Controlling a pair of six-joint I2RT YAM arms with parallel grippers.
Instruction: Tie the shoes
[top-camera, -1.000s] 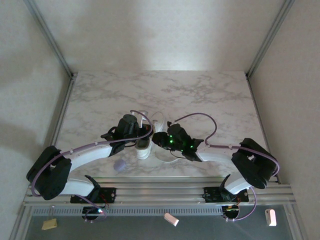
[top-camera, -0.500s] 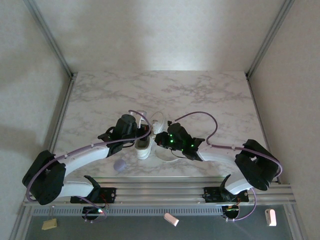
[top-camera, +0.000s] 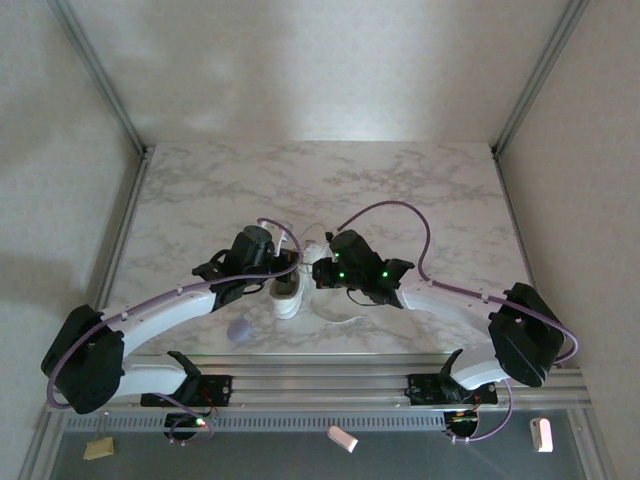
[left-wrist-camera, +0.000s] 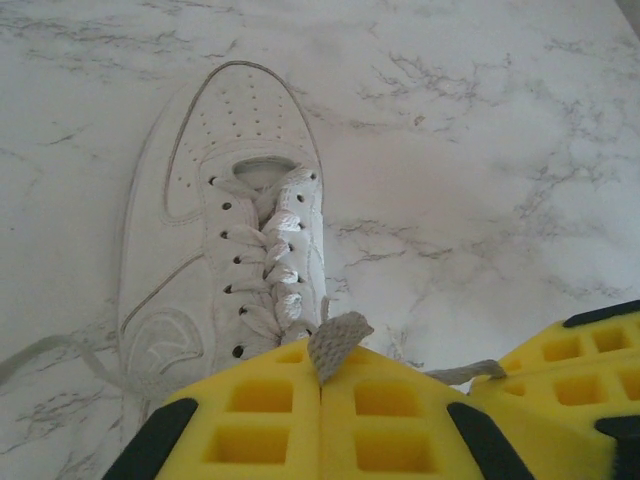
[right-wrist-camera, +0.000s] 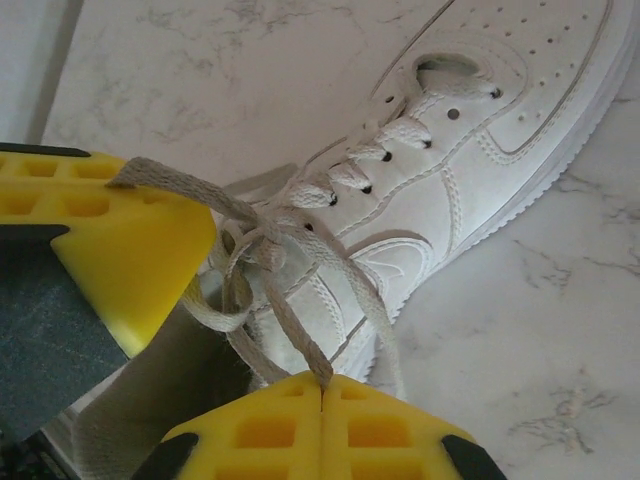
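The white low-top shoe (left-wrist-camera: 225, 250) lies on the marble table, toe pointing away in the left wrist view. It shows between both grippers from above (top-camera: 288, 297). My left gripper (left-wrist-camera: 322, 368) is shut on a flat white lace end (left-wrist-camera: 338, 340) just behind the shoe's tongue. My right gripper (right-wrist-camera: 321, 385) is shut on another lace strand (right-wrist-camera: 300, 335) that rises from a loose tangle of crossed laces (right-wrist-camera: 255, 240) at the shoe's (right-wrist-camera: 470, 150) top eyelets. From above, the left gripper (top-camera: 285, 266) and right gripper (top-camera: 318, 273) face each other over the shoe's middle.
A small lavender blob (top-camera: 239, 332) sits on the table near the front edge, left of the shoe. Metal frame posts and pale walls enclose the marble table (top-camera: 400, 190). The left gripper's yellow pad (right-wrist-camera: 130, 250) sits close beside the laces in the right wrist view.
The right gripper has shut on a lace strand and moved up and turned. The left gripper stays shut on its lace and has barely shifted.
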